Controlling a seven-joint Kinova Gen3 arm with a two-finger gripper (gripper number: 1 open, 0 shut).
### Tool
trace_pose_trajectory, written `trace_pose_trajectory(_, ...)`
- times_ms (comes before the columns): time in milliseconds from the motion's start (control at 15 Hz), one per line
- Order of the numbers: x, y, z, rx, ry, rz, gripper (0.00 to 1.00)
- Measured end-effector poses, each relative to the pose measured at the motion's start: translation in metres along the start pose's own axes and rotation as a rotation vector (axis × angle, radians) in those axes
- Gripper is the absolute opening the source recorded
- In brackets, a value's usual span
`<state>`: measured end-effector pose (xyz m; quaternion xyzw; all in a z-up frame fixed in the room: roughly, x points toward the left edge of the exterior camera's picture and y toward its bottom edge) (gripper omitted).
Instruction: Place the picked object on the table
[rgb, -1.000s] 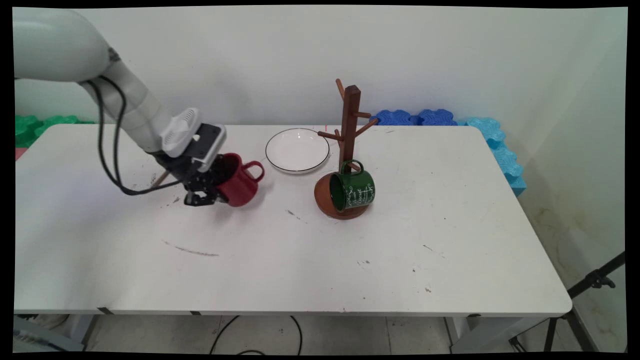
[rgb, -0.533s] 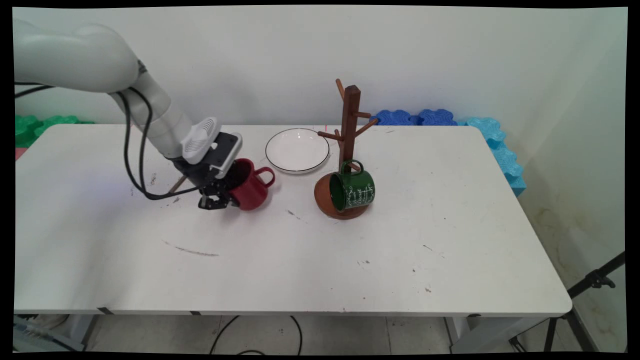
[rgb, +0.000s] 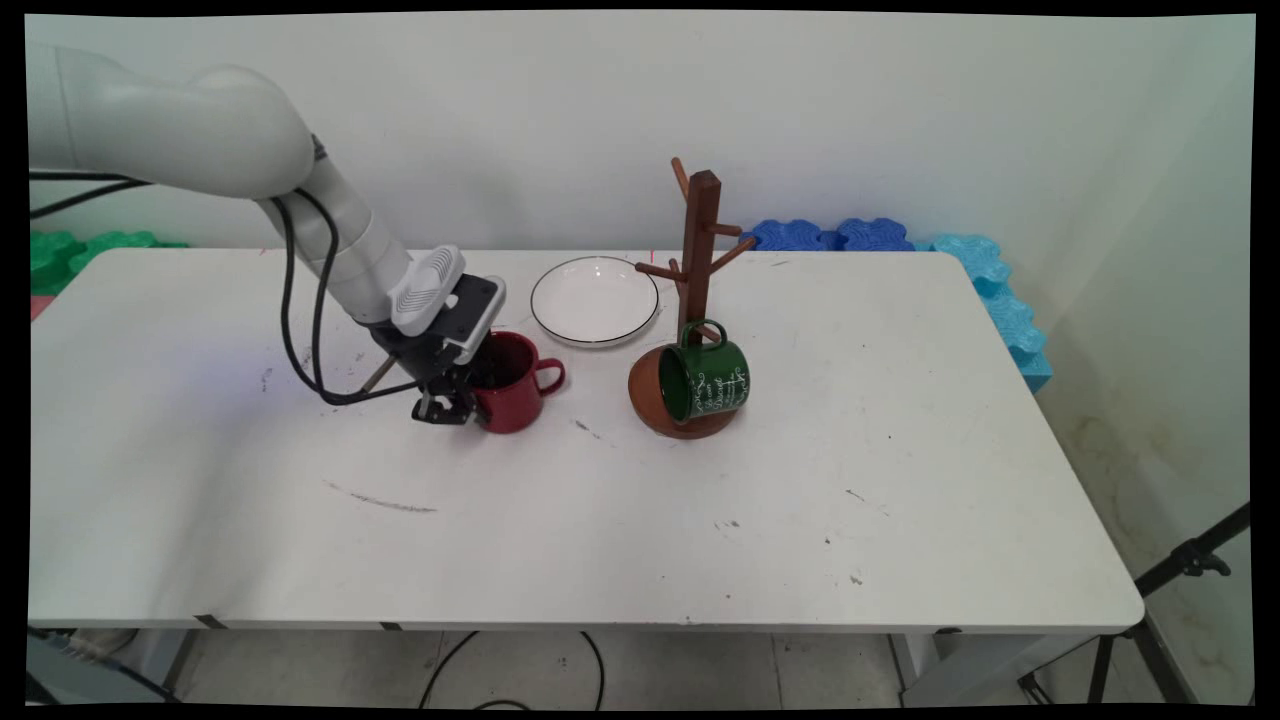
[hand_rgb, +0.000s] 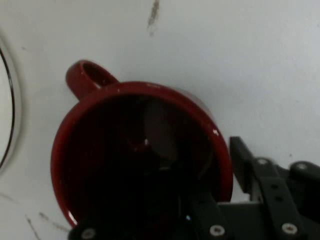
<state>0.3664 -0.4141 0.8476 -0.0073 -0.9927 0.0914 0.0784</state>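
Claw: gripper (rgb: 462, 403) pinches the rim wall of the red mug (rgb: 517, 392), one finger inside, one outside.
Mug place: on the white table (rgb: 640, 520), at 9 o'clock from the mug tree (rgb: 692, 300); handle (hand_rgb: 86, 79) points to 3 o'clock in the main view, away from the claw.
Around: white plate (rgb: 594, 300) at 1 o'clock from the mug; green mug (rgb: 705, 378) hangs low on the tree.
Handling: likely stiff, glazed, slippery, chips if knocked; moderate weight. The rim wall or handle looks like the best hold.
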Motion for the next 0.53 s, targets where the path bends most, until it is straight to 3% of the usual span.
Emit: trace_pose_trajectory(533, 0.0065, 0.0005, 0.0044, -0.002, 0.025, 0.006, 1.0)
